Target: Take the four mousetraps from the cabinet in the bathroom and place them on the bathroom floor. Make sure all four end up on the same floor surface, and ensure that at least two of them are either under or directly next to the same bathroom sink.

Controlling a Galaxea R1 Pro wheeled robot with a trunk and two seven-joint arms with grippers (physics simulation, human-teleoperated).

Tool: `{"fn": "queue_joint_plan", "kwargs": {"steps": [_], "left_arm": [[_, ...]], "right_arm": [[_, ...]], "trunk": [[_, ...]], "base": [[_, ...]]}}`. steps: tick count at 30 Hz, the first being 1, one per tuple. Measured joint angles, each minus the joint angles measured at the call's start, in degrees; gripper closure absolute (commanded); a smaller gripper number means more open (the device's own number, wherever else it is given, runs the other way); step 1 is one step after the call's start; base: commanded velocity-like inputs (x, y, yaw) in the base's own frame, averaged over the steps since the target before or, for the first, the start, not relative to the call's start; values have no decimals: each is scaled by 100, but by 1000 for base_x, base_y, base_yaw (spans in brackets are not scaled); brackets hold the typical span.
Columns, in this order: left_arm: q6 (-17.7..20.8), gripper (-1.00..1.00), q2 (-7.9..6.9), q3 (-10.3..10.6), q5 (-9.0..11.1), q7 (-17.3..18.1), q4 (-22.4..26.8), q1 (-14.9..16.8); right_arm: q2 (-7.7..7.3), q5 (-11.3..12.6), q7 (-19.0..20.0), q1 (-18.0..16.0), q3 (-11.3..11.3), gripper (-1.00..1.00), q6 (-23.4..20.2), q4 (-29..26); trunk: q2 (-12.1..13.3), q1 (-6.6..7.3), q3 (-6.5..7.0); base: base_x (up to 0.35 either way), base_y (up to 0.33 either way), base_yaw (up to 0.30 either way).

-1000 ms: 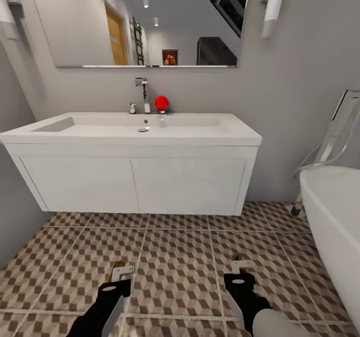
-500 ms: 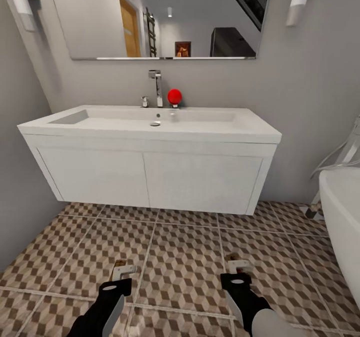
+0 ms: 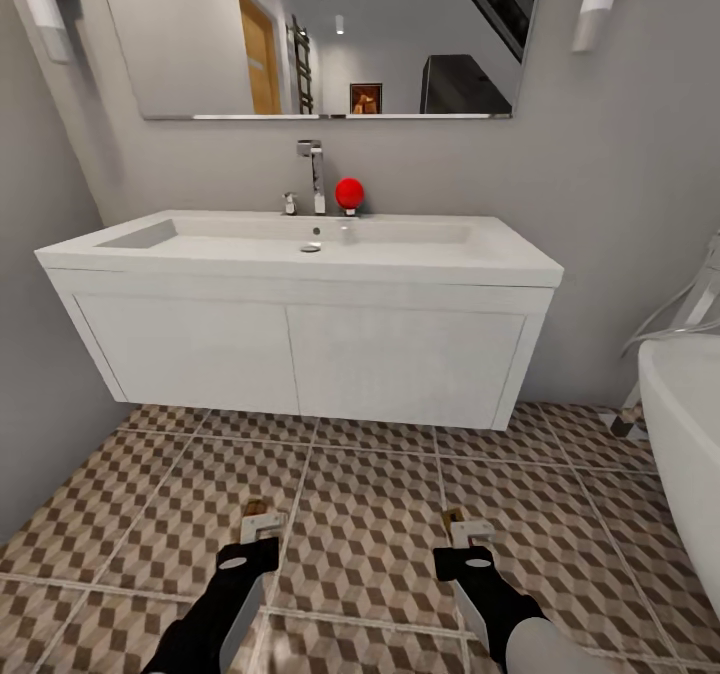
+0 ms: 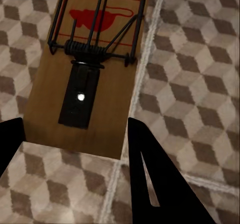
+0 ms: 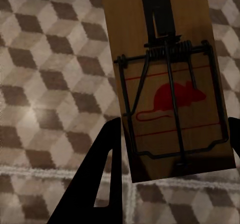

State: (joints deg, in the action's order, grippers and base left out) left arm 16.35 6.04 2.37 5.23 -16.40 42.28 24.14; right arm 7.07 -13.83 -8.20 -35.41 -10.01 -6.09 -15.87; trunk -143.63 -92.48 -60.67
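Observation:
The white sink point(image 3: 420, 262) on its flat-fronted vanity hangs on the wall ahead, above the cube-patterned bathroom floor point(image 3: 365, 499). Low in the head view, my left gripper point(image 3: 262, 528) is shut on a mousetrap point(image 3: 257, 506) and my right gripper point(image 3: 470, 534) on another mousetrap point(image 3: 452, 517), both above the tiles in front of the vanity. In the left wrist view, a brown mousetrap point(image 4: 92, 79) with a red mouse print and wire spring sits between the black fingers point(image 4: 155, 184). A second mousetrap point(image 5: 165, 84) fills the right wrist view between its fingers point(image 5: 97, 184). The cabinet is in view.
A white bathtub point(image 3: 690, 424) stands at the right, with a hose and fittings point(image 3: 690, 314) behind it. A grey wall point(image 3: 40, 394) closes the left side. A faucet point(image 3: 315, 174) and a red ball point(image 3: 349, 193) sit on the sink, under a mirror point(image 3: 330, 34).
The camera shifted between the earliest frame and half a second ago, then held still. Since then my left gripper has moved inward and forward with its trap. The right edged slightly left.

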Motion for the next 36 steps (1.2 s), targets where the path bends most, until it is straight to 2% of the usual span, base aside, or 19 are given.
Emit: {"fn": "queue_joint_plan", "kwargs": {"steps": [8,15,26,36], "left_arm": [[-31,100,6,48,13,-8,16,167],[-9,100,-1,45,-1,0,149,143],[271,100,6,47,-4,1,310,142],[442,100,7,44,-5,1,323,143]], "right_arm": [[51,17,-119,-131,-30,100,10,-67],[58,15,-166,-222,-22,100,-13,-191],[61,-23,-218,-228,40,100,-46,-334],[68,-9,-624,-227,26,100,-74,-337]], "trunk": [[0,0,0],[0,0,0],[0,0,0],[0,0,0]], "base": [[0,0,0],[0,0,0],[0,0,-2],[0,0,-227]]}}
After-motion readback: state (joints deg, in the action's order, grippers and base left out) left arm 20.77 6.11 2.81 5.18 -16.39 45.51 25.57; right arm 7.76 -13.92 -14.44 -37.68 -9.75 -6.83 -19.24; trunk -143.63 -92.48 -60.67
